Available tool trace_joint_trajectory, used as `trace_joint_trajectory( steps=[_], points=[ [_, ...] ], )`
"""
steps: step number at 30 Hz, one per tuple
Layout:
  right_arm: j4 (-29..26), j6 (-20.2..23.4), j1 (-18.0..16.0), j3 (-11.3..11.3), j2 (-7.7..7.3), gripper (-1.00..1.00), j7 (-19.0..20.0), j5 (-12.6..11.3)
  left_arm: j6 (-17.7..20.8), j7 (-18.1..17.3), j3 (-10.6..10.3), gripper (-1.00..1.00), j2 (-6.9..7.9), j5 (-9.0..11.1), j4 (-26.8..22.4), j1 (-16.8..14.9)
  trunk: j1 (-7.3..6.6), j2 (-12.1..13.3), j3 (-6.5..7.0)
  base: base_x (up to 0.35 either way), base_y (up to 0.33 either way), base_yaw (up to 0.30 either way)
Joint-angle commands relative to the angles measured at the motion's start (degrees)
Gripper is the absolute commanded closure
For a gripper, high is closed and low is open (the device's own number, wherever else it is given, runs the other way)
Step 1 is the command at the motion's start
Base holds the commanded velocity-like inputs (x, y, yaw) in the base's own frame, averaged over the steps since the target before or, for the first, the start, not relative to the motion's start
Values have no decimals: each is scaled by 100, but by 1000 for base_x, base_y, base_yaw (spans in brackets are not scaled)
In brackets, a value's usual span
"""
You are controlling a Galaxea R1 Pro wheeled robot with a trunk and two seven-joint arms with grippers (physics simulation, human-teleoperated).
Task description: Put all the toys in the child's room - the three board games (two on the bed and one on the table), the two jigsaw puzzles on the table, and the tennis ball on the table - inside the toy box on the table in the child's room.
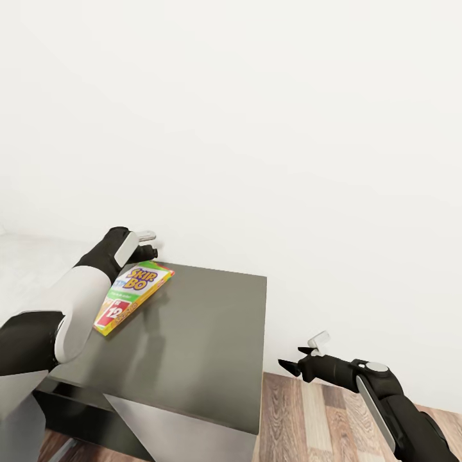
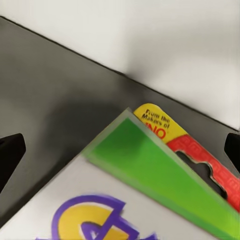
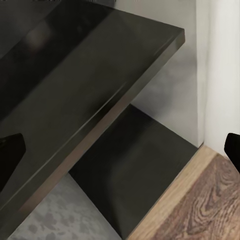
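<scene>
The left gripper (image 1: 149, 245), jaws apart, is hovering just beyond the flat yellow-green lettered game box (image 1: 131, 296); its long axis is running back along the forearm; the right gripper (image 1: 307, 359) is hanging well apart, also spread.

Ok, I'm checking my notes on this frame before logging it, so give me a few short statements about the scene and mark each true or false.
1. A Skip-Bo game box lies on the dark grey cabinet top. True.
2. The left gripper is clamped on the game box. False: its fingers stand apart above the box's far end, and the left wrist view shows them wide of it.
3. The right gripper holds a yellow ball. False: it is open and empty, out over the wood floor beside the cabinet.
4. The wall behind the cabinet is plain white. True.
</scene>
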Motion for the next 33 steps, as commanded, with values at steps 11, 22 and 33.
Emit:
trace_joint_trajectory(
  steps=[11,22,33],
  points=[
    [-5,45,-3,13,-4,-100,-8,-33,299,47,4,-100,4,74,26,-2,0,-2,-5,40,0,0],
    [-5,45,-3,14,-4,-100,-10,-33,542,48,6,-100,2,225,29,-2,0,-2,-5,2,0,0],
    [-5,45,-3,14,-4,-100,-9,-33,556,50,6,-100,2,314,30,-2,0,-2,-5,0,0,0]
  ],
)
